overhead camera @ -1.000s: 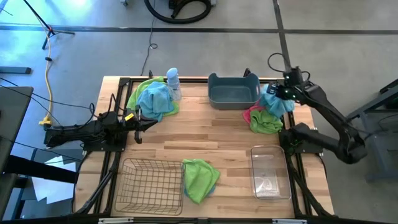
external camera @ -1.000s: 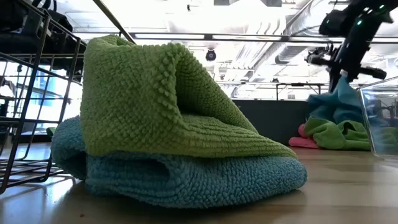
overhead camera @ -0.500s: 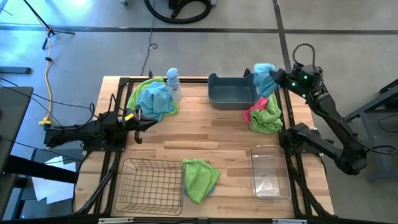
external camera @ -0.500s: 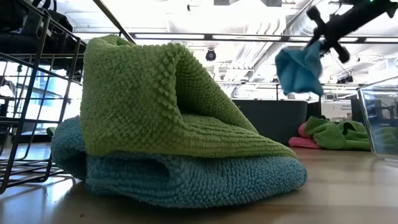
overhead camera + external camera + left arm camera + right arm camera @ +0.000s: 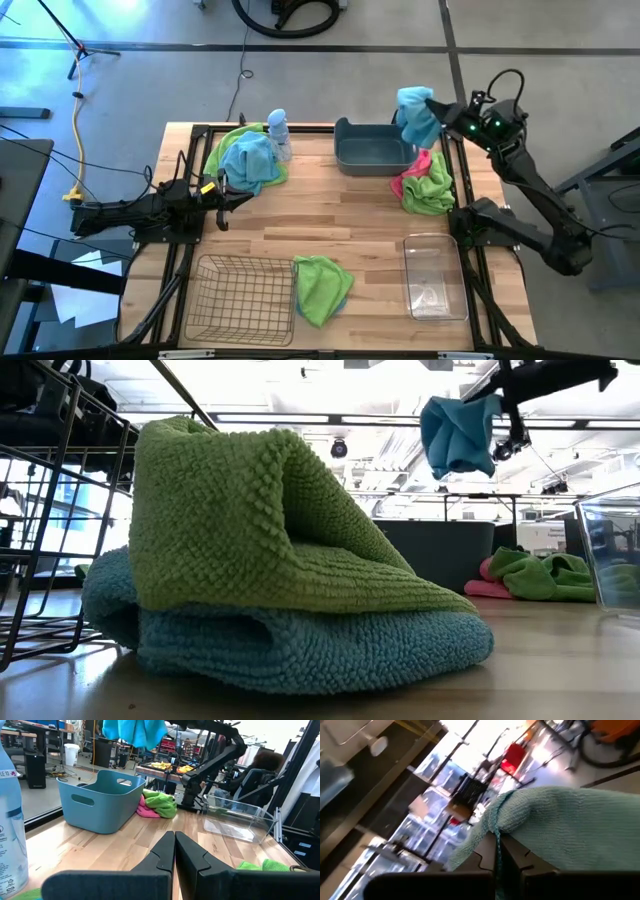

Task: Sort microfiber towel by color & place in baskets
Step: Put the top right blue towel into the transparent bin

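Note:
My right gripper [image 5: 437,113] is raised over the far right corner of the blue-grey tub [image 5: 373,150] and shut on a blue towel [image 5: 415,115], which hangs high in the low view [image 5: 458,435]. A green and pink towel pile [image 5: 425,185] lies on the table right of the tub. A blue towel on a green one [image 5: 248,160] lies at the far left. A green towel over a blue one [image 5: 322,285] lies between the wire basket [image 5: 240,295] and the clear bin [image 5: 435,275]. My left gripper [image 5: 225,197] waits shut at the left edge. My right gripper pinches a bunched part of the blue towel [image 5: 520,832] between its two fingers, coming roughly level from the table's right. The towel is lifted clear of everything and hangs crumpled and slack past the fingertips [image 5: 455,455], above the tub.
A spray bottle [image 5: 279,135] stands beside the far-left towel pile. The tub [image 5: 102,800] sits at the far middle, the clear bin [image 5: 232,817] near right, the wire basket near left. Bare wood lies in the table's middle [image 5: 320,215].
My right gripper has risen from the green and pink pile, carrying the blue towel up and toward the table's left and far edge until it hangs over the tub's corner. The towel went from resting on the pile to lifted clear. The green and pink towels stayed put.

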{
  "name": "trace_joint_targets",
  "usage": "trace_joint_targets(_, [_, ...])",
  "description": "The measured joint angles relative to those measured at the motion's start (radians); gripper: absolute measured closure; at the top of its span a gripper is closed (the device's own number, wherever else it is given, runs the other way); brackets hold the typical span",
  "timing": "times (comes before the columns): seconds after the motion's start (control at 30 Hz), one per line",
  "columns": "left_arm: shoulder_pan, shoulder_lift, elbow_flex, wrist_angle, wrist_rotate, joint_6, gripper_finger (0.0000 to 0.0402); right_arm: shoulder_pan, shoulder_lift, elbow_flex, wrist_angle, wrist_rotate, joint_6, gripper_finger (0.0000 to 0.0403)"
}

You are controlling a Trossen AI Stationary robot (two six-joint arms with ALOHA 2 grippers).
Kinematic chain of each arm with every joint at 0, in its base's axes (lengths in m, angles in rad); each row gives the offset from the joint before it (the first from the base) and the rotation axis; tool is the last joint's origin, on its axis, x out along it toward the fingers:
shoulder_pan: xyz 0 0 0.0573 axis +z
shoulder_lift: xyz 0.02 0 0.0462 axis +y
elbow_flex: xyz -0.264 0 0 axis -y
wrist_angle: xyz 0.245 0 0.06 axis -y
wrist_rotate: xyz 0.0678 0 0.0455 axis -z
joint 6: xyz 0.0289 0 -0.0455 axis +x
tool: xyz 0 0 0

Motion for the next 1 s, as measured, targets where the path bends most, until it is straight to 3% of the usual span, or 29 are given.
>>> trace_joint_targets(0.17, [0.000, 0.000, 0.000, 0.000, 0.000, 0.000, 0.0402, 0.123, 0.076, 0.011, 0.134, -0.028, -0.002, 0.0403])
trace_joint_targets(0.33, [0.000, 0.000, 0.000, 0.000, 0.000, 0.000, 0.0402, 0.235, 0.188, 0.136, 0.121, -0.037, -0.086, 0.0403])
trace_joint_targets(0.73, [0.000, 0.000, 0.000, 0.000, 0.000, 0.000, 0.0401, 0.421, 0.457, 0.546, -0.123, -0.094, -0.370, 0.0403])
trace_joint_targets(0.9, [0.000, 0.000, 0.000, 0.000, 0.000, 0.000, 0.0401, 0.441, 0.488, 0.591, -0.220, -0.112, -0.411, 0.0403])
trace_joint_targets(1.0, [0.000, 0.000, 0.000, 0.000, 0.000, 0.000, 0.0402, 0.459, 0.482, 0.591, -0.284, -0.177, -0.437, 0.0403])
